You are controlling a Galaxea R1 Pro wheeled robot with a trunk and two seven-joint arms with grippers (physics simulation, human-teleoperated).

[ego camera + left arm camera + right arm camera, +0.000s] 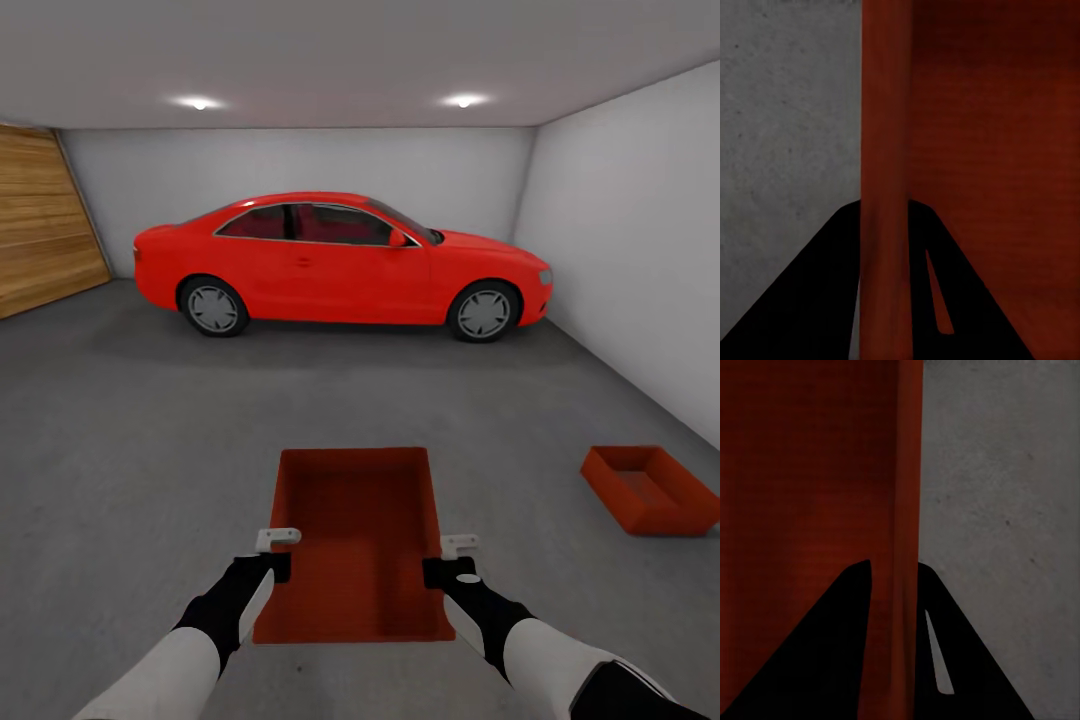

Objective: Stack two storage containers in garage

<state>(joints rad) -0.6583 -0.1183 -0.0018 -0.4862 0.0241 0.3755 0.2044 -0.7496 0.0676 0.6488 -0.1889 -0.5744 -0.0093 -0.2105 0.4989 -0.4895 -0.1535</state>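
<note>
Carrying the box (358,540) with both jaws clamped on its side walls, you risk a skewed stack over the other box (650,488) if one wall slips.

Both arms share one finish in the head view: smooth white forearm shells, rounded and tapering toward the wrist, each ending in a matte black wrist section. The right arm shows a further black segment at its upper end, edged by a thin pale line. The left end effector (277,553) carries a small pale grey bracket-like block above a black finger body; the right end effector (452,559) matches it, with a small round pale cap on the black housing. In the wrist views the fingers (817,300) appear as flat black wedges, one bearing a narrow slot. No cables, screws or markings are discernible.
</note>
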